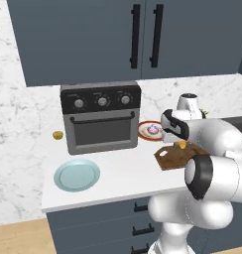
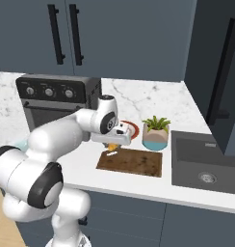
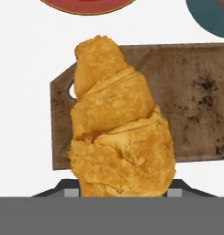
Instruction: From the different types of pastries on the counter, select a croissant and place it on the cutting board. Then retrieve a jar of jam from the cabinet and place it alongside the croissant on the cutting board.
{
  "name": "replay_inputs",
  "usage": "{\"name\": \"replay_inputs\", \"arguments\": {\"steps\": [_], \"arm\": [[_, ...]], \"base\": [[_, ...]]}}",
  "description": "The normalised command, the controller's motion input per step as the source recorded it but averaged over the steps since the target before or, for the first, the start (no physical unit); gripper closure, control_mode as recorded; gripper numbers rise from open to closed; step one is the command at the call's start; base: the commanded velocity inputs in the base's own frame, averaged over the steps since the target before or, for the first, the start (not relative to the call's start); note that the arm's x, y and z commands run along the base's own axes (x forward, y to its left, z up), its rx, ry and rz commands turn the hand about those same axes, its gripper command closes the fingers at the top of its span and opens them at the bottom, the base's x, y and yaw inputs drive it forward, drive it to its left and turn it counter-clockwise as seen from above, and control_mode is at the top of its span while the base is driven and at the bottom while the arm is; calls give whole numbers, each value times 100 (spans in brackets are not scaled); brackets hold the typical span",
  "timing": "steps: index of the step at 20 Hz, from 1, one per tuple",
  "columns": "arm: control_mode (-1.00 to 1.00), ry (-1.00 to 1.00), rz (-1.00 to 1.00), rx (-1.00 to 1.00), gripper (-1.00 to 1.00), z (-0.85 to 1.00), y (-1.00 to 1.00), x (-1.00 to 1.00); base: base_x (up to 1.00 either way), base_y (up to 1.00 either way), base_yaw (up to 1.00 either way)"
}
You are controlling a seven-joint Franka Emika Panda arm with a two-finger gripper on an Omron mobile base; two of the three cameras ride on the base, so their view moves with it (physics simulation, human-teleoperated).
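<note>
Croissant (image 3: 119, 137): golden-orange, flaky layered crescent, browner ridges; held above cutting board's hole-corner end.
Gripper (image 2: 111, 143): fingers clenched on croissant.
Cutting board (image 2: 136, 162): dark brown, mottled wood, rectangular; near counter (image 1: 123, 176) front edge.
Cupcake (image 1: 152, 129): purple-frosted, on 1 red-rimmed plate (image 1: 144, 132).

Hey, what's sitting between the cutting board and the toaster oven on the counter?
Bare white counter in the left base view: nothing lies between the toaster oven and the cutting board. The red plate sits farther back, beside the oven.

Golden croissant (image 3: 120, 133) (held) over cutting board (image 3: 196, 105).
</note>
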Motion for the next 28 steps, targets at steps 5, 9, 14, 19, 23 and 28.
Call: {"name": "replay_inputs", "arguments": {"steps": [5, 9, 14, 19, 23, 28], "arm": [[-100, -1, -4, 0, 100, -15, 0, 30], [-100, 0, -3, 0, 100, -26, -1, 12], [-100, 0, -1, 0, 100, -32, -6, 0], [-100, 0, -2, 0, 100, -32, -1, 6], [-100, 0, -2, 0, 100, -35, 0, 7], [-100, 0, -1, 0, 100, -41, 0, 12]], "base": [[0, 0, 0], [0, 0, 0], [0, 0, 0], [0, 0, 0], [0, 0, 0], [0, 0, 0]]}}
